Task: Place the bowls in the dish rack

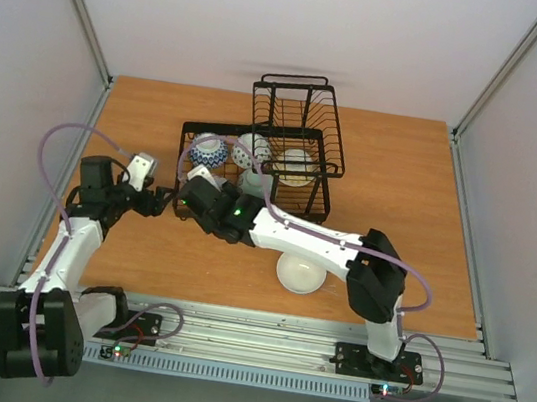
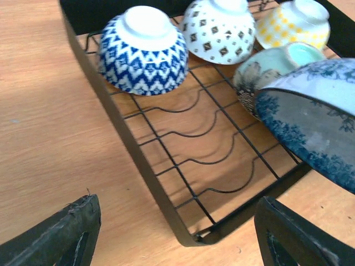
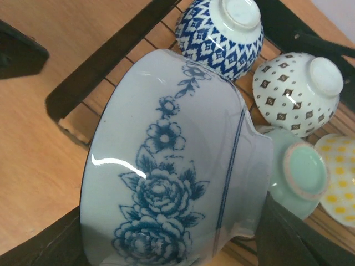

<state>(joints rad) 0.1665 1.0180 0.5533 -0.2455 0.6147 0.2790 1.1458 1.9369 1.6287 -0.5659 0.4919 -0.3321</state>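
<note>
My right gripper (image 3: 177,246) is shut on a white bowl with blue flowers (image 3: 166,166), held on its side over the near left corner of the black wire dish rack (image 3: 105,66). Several bowls lie upside down in the lower basket: a blue zigzag one (image 2: 143,50), a diamond-patterned one (image 2: 219,30), a yellow one (image 2: 294,25) and a pale green one (image 2: 277,64). My left gripper (image 2: 180,244) hangs open just outside that rack corner (image 2: 127,138), nothing between its fingers. A cream bowl (image 1: 300,274) sits on the table near the right arm.
The rack's raised upper basket (image 1: 297,114) stands over the right part of the lower one (image 1: 324,204). My right arm (image 1: 323,245) stretches across the table's middle toward the left. Bare wooden tabletop (image 1: 403,181) lies right of the rack.
</note>
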